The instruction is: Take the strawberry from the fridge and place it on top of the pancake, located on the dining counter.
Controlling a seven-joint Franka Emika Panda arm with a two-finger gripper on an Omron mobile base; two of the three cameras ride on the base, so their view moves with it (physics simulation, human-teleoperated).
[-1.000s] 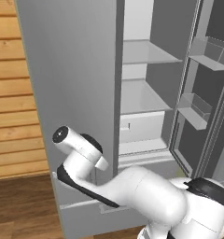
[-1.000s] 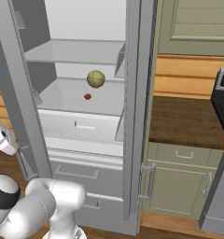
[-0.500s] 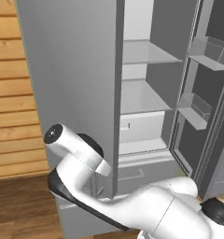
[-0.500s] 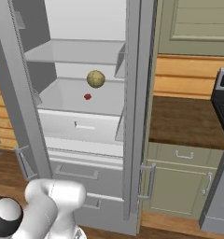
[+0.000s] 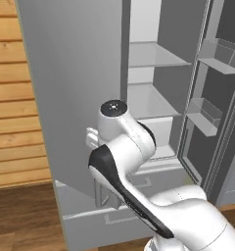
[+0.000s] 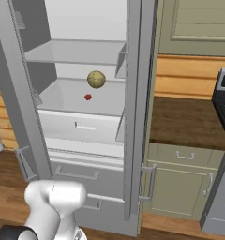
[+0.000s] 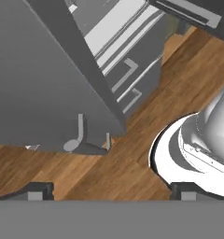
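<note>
Fridge (image 6: 140, 108) open on its left side, white shelves bare to the room. Strawberry (image 6: 88, 97) lies on the middle shelf, just in front of and below a yellow-green round fruit (image 6: 96, 79), the two apart. Gripper (image 7: 111, 193) hangs outside the open door, higher than its handle, looking down at the wood floor (image 7: 132, 163), fingers spread wide, nothing between them. Step in hand, I judge: door opened, reach not yet begun. Next move calls for lifting the hand, swinging round the door edge, aiming for the small red fruit, not the big one.
</note>
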